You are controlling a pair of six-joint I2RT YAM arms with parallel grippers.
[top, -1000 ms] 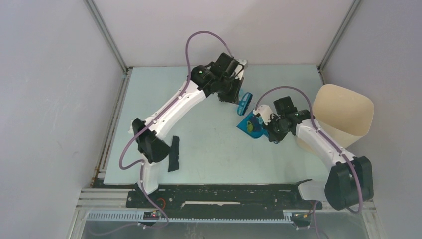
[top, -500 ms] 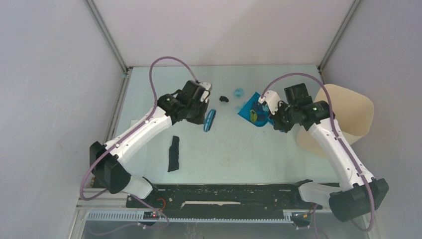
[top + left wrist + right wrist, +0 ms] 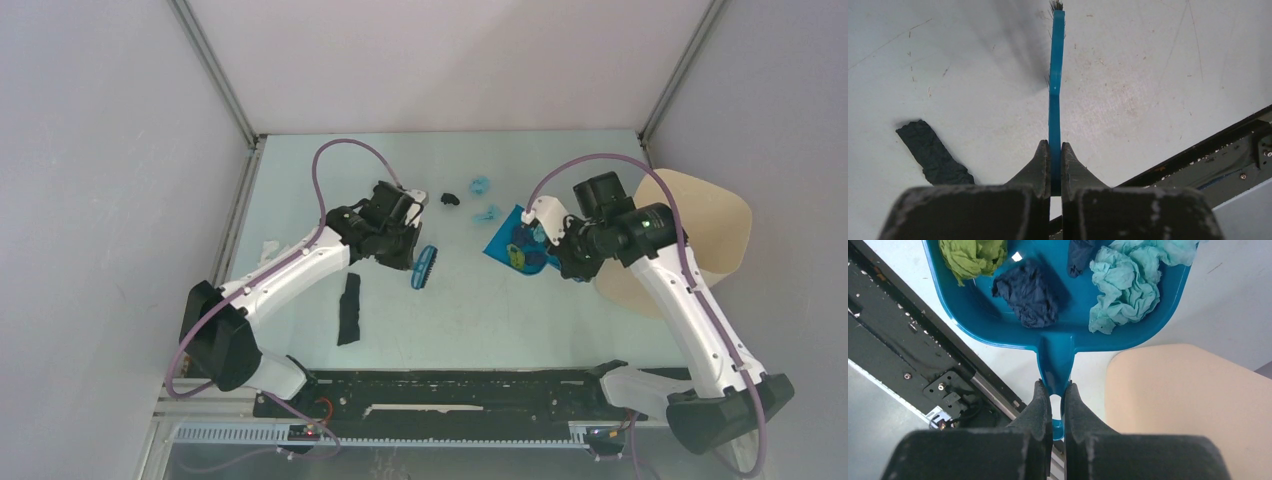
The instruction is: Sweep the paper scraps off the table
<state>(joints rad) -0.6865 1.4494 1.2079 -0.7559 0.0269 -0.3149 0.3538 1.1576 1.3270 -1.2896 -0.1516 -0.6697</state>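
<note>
The left gripper (image 3: pixel 1055 150) clamps the hand brush (image 3: pixel 1056 75); loose paper scraps (image 3: pixel 482 186) lie far-right of it. The right gripper (image 3: pixel 1057 390) clamps the dustpan (image 3: pixel 1055 347) handle, seemingly near the table (image 3: pixel 450 310)'s right edge.

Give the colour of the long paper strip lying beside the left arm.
The strip is black, clearest in the left wrist view.

Brush (image 3: pixel 1056 75) extends ahead of left claw (image 3: pixel 1055 150); strip scrap (image 3: pixel 933 155) lies on table (image 3: pixel 1148 75) to its left. Dustpan (image 3: pixel 973 305) sits ahead of right claw (image 3: pixel 1057 390), with paper scraps (image 3: pixel 1030 297) in it and bin (image 3: pixel 1188 390) to its right. Loose scraps (image 3: pixel 487 213) lie between the claws.
</note>
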